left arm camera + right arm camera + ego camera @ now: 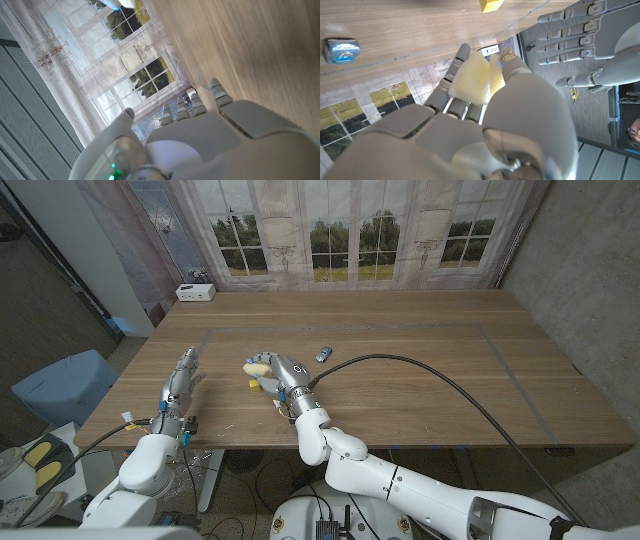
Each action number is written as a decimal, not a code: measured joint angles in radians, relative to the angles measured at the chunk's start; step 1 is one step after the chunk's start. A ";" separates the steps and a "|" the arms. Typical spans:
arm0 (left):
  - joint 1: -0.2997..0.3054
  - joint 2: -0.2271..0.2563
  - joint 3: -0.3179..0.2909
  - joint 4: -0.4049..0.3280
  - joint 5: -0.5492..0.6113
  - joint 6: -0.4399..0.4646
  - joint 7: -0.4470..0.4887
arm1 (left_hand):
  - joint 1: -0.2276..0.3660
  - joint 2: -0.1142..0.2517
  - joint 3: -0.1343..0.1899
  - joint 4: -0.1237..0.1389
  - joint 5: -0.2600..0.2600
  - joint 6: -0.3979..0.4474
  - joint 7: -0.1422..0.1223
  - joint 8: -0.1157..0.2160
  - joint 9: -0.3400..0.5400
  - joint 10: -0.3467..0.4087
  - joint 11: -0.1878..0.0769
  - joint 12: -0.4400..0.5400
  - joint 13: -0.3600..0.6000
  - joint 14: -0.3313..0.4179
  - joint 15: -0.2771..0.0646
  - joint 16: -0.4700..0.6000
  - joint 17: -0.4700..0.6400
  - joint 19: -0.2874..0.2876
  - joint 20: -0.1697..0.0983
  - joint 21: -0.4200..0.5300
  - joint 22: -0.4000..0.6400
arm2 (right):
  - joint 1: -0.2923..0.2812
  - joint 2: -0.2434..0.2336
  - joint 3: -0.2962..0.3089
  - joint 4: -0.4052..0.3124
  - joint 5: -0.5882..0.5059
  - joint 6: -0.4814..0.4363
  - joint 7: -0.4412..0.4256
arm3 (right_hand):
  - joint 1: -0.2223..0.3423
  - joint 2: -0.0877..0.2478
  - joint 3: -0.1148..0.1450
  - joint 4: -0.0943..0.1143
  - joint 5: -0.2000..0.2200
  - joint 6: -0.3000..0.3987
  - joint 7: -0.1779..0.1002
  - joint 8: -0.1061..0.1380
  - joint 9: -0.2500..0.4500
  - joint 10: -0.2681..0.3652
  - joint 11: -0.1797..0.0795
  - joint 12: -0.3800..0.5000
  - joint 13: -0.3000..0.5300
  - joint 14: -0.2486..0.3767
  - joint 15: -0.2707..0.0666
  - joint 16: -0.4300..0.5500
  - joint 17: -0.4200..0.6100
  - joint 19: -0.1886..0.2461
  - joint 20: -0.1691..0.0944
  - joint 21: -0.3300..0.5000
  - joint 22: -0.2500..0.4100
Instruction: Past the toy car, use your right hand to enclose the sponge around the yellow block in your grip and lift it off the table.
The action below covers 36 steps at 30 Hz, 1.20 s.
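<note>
My right hand (285,375) grips the pale yellow sponge (256,364) between thumb and fingers, left of the table's middle. In the right wrist view the sponge (472,77) sits folded inside my right hand (485,125). The small yellow block (254,386) lies on the table just beside that hand, outside the sponge, and it also shows as a yellow block (491,5) beyond the fingertips. The blue toy car (323,354) stands on the wood a little to the hand's far right; the same toy car (341,51) appears off to one side. My left hand (180,385) holds nothing, fingers straight and apart.
A white box (196,292) sits at the table's back left corner. A black cable (430,375) arcs over the right half of the wooden table (420,330). Curtained windows stand behind. My left hand (585,30) shows with straight fingers; my left hand (200,145) faces bare wood.
</note>
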<state>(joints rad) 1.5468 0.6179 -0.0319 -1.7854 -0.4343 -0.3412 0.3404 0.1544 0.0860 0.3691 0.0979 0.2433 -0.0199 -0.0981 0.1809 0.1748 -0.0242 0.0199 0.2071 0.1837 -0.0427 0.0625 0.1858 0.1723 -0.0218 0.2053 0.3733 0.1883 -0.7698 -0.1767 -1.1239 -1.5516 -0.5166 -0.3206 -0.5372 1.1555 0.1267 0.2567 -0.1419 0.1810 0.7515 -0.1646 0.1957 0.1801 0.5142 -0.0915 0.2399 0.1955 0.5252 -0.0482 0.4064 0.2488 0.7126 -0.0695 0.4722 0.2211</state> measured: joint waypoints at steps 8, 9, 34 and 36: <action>0.004 -0.003 -0.007 -0.008 0.002 0.009 0.010 | 0.000 0.000 -0.004 -0.004 0.000 0.000 0.000 0.000 -0.003 0.000 0.000 0.000 0.000 0.000 0.000 0.000 0.000 0.000 0.000 0.000 0.000 | 0.029 0.026 -0.001 0.055 0.024 0.053 0.042 | -0.003 0.003 -0.001 0.001 0.000 -0.005 -0.005 -0.004 0.000 0.000 0.000 -0.008 0.000 0.000 0.000 -0.004 0.000 0.000 0.000 0.008 0.000; 0.004 -0.003 -0.008 -0.008 0.002 0.010 0.010 | 0.000 0.000 -0.004 -0.004 0.000 0.000 0.000 0.000 -0.003 0.000 0.000 0.000 0.000 0.000 0.000 0.000 0.000 0.000 0.000 0.000 0.000 | 0.034 0.029 -0.001 0.062 0.026 0.058 0.048 | -0.003 0.003 -0.003 0.003 0.000 -0.005 -0.005 -0.004 0.001 0.000 0.000 -0.008 0.000 -0.002 -0.002 -0.004 0.000 0.000 0.000 0.008 0.000; 0.014 0.001 -0.020 -0.018 0.003 0.018 -0.003 | 0.000 0.000 -0.004 -0.004 0.000 0.000 0.000 0.000 -0.003 0.000 0.000 0.000 0.000 0.000 0.000 0.000 0.000 0.000 0.000 -0.004 0.005 | 0.100 0.088 -0.039 0.218 0.021 0.106 0.074 | -0.012 0.004 -0.015 0.007 0.000 -0.012 -0.009 -0.004 0.004 -0.016 -0.009 -0.016 0.000 -0.044 0.000 -0.015 0.013 -0.054 0.007 0.008 -0.003; 0.015 0.001 -0.020 -0.018 0.003 0.018 -0.006 | 0.000 0.000 -0.004 -0.004 0.000 0.000 0.000 0.000 -0.003 0.000 0.000 0.000 0.000 0.000 0.000 0.000 0.000 0.000 0.000 -0.004 0.005 | 0.105 0.091 -0.043 0.231 0.018 0.104 0.071 | -0.012 0.004 -0.021 0.004 0.000 -0.012 -0.009 -0.004 0.004 -0.016 -0.009 -0.022 0.000 -0.044 0.000 -0.015 0.014 -0.061 0.007 0.008 -0.003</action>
<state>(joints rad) 1.5614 0.6190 -0.0522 -1.8038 -0.4312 -0.3235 0.3348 0.1544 0.0860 0.3649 0.0938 0.2434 -0.0199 -0.0981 0.1809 0.1722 -0.0242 0.0199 0.2072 0.1836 -0.0427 0.0625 0.1858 0.1724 -0.0218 0.2053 0.3696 0.1934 -0.6644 -0.0853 -1.1672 -1.3205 -0.4983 -0.2163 -0.4661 1.1434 0.1305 0.2360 -0.1377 0.1810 0.7392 -0.1738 0.1919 0.1842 0.4979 -0.1002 0.2176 0.1955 0.4816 -0.0484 0.3916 0.2628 0.6512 -0.0625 0.4799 0.2182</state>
